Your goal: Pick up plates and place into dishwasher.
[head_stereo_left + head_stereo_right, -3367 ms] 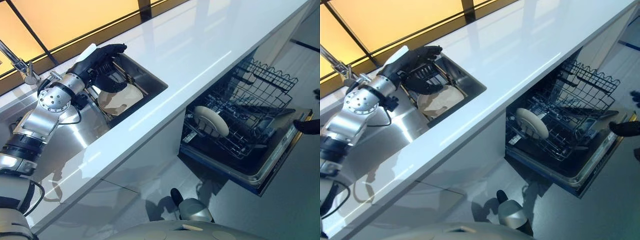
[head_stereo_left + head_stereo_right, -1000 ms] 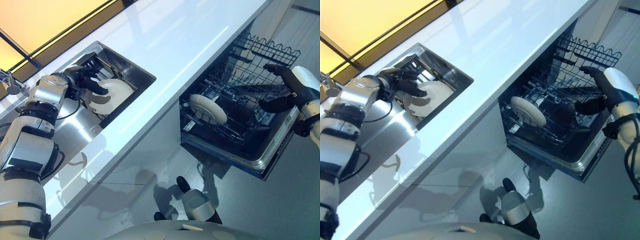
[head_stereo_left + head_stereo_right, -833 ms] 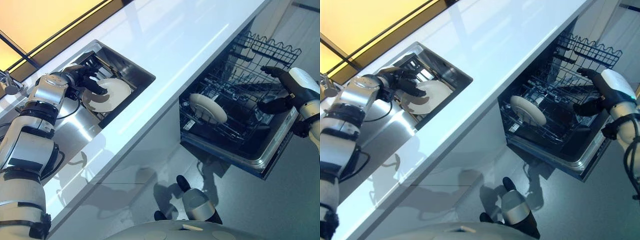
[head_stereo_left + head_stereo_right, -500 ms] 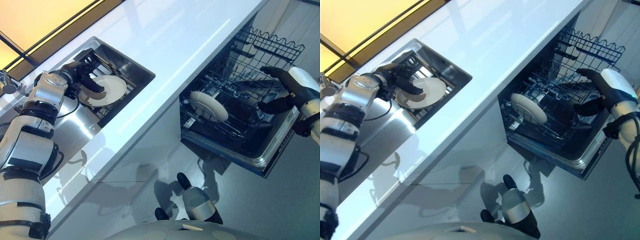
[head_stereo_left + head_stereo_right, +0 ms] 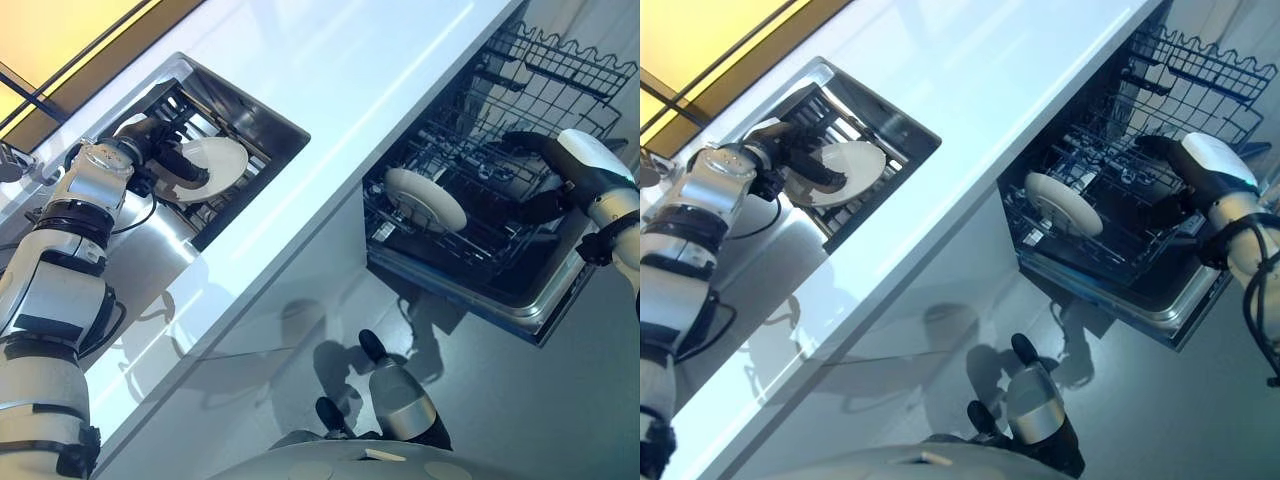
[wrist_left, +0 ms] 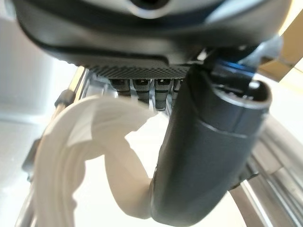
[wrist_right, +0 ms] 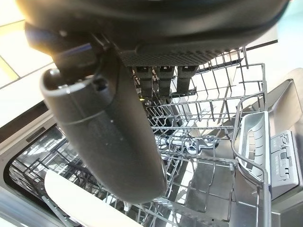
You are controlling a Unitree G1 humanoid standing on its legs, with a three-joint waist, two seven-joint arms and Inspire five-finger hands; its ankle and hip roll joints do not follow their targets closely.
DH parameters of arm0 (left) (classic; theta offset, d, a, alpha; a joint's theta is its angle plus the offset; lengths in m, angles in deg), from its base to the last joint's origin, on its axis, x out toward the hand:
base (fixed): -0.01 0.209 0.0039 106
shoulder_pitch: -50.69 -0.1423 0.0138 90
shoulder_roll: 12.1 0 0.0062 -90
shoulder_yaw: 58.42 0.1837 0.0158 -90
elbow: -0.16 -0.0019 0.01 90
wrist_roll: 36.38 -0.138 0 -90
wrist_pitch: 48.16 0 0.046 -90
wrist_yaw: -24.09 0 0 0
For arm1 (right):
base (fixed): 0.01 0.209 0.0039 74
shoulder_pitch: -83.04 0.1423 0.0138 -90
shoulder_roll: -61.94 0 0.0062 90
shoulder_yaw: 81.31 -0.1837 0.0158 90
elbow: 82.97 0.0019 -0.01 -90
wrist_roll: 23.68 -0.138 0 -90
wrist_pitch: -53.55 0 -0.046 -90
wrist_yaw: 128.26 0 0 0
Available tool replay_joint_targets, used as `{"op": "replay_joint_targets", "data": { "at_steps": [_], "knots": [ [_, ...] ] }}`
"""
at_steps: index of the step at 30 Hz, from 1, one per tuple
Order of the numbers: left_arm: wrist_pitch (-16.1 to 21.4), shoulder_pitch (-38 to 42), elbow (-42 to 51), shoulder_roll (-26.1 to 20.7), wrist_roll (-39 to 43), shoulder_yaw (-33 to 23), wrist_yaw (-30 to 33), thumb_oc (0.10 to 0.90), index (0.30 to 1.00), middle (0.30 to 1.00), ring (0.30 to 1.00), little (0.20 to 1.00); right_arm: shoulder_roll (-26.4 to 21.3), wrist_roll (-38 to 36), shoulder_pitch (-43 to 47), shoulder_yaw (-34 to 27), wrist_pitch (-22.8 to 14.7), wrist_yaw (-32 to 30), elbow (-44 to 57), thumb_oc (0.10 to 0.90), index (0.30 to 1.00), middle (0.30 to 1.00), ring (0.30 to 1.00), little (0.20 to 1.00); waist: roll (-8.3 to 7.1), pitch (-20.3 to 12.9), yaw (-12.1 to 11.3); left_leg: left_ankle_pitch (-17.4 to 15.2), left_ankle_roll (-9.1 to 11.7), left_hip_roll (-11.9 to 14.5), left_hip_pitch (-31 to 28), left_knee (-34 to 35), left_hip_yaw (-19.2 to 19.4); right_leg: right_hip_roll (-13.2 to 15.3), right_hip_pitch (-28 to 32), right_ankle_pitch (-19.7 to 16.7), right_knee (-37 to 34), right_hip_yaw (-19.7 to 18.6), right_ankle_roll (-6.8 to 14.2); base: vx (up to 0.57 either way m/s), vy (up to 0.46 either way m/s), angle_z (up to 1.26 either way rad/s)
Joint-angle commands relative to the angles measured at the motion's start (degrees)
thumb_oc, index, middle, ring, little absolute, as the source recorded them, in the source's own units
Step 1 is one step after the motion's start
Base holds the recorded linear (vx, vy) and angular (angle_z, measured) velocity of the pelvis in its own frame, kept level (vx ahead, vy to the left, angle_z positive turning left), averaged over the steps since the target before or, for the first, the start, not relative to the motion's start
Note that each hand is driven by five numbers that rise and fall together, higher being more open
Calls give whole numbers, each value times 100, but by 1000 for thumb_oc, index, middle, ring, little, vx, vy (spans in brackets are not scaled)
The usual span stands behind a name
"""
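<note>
Left eye view had the left hand (image 5: 168, 158) at ten o'clock, down in the sink (image 5: 268, 112), its fingers and thumb still open at a white plate (image 5: 216, 166) resting in the sink's dark rack (image 5: 170, 100). Its wrist view showed the thumb (image 6: 208, 156) lying across that plate's face. At three o'clock the right hand (image 5: 545, 180) hung over the pulled-out dishwasher rack (image 5: 520, 110), fingers apart and holding nothing, thumb spread from the fingers. A second white plate (image 5: 425, 198) stood on edge in the rack's near side, above the open dishwasher door (image 5: 520, 310).
</note>
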State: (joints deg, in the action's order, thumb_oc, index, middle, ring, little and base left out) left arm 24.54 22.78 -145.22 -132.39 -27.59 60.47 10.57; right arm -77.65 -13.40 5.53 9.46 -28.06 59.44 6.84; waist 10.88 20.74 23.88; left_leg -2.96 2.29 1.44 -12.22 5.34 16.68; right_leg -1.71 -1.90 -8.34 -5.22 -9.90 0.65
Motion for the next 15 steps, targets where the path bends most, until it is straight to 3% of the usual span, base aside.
{"op": "replay_joint_targets", "data": {
  "at_steps": [1,3,5,11,12,13,14,15],
  "knots": [
    [-112,151,-376,-482,-318,304,-424,800,900,900,900,900,-276,116,843,-158,-300,-365,105,800,900,900,900,900,-432,-558,12,245,-261,-249,436,-36,59,131,116,365,247,-10,511,-12,-4,-4],
    [-153,155,-399,-469,-303,328,-521,800,900,900,900,900,-265,129,863,-130,-290,-380,105,800,900,900,900,900,-427,-555,14,247,-260,-249,432,-36,61,128,119,366,248,-11,510,0,0,0],
    [-445,224,-485,-411,-303,549,-1265,800,900,900,900,900,-268,147,980,-38,-242,-422,88,800,900,900,900,900,-393,-541,20,257,-255,-247,418,-37,62,121,135,366,239,3,506,0,0,0],
    [-792,-46,-214,-213,-185,695,-1776,800,900,900,900,900,-164,299,1019,-41,-226,-504,59,800,900,900,900,900,-333,-554,-23,247,-270,-266,352,-42,-3,113,241,392,225,9,487,0,-1,1],
    [-749,-134,-91,-206,-101,663,-1724,438,589,589,589,538,-149,324,933,-116,-223,-537,77,800,900,900,900,900,-320,-577,-46,247,-271,-272,334,-44,-22,109,271,390,215,10,485,-1,-4,7],
    [-745,-147,-71,-200,-82,654,-1707,399,556,556,556,499,-147,329,917,-128,-218,-542,82,800,900,900,900,900,-318,-581,-49,246,-272,-273,330,-44,-25,108,276,390,211,10,485,-4,-5,9],
    [-641,-152,-15,-195,9,594,-1605,100,300,300,300,200,-135,352,834,-194,-197,-561,102,800,900,900,900,900,-303,-609,-65,243,-273,-277,306,-45,-29,106,319,389,186,22,484,-4,-2,10],
    [-614,-143,-18,-192,28,587,-1581,100,300,300,300,200,-133,354,819,-206,-197,-561,104,800,900,900,900,900,-300,-614,-67,243,-272,-277,302,-45,-30,106,327,388,180,24,485,-8,-4,10]
  ]
}}
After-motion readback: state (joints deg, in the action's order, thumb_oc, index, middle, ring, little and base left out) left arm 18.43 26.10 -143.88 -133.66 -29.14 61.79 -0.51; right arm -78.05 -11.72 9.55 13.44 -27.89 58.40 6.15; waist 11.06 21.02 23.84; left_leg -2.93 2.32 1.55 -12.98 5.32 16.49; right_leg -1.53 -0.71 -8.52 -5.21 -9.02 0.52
